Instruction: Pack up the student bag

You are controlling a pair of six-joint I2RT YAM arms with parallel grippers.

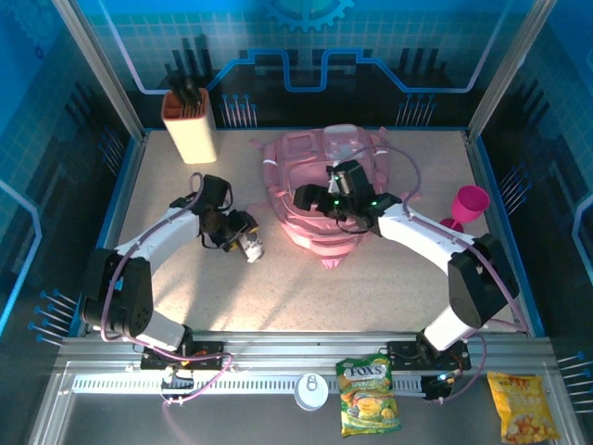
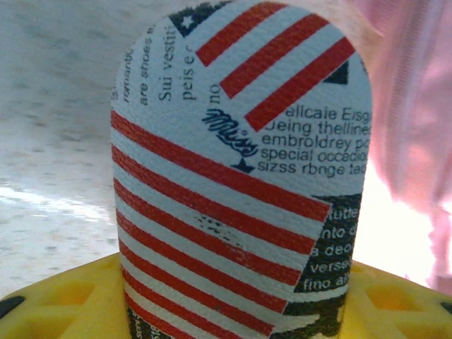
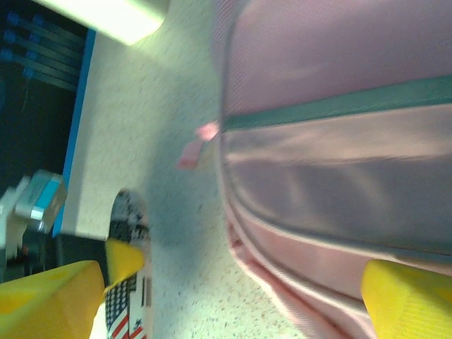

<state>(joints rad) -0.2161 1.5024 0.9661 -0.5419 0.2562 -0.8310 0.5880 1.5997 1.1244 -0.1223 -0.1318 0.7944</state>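
Pink student bag (image 1: 289, 163) lies toward tabletop's far edge; right pincer (image 3: 226, 304) gapes empty against it, left pincer (image 2: 233, 318) clamps flag-print case (image 2: 240, 176), likely for loading.

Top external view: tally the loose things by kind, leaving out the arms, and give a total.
Pink backpack: 1
Snack packets, green and yellow: 2
Pink goblet: 1
Beige holder with dark tools: 1
Flag-printed item: 1
White round lid: 1
Total: 7
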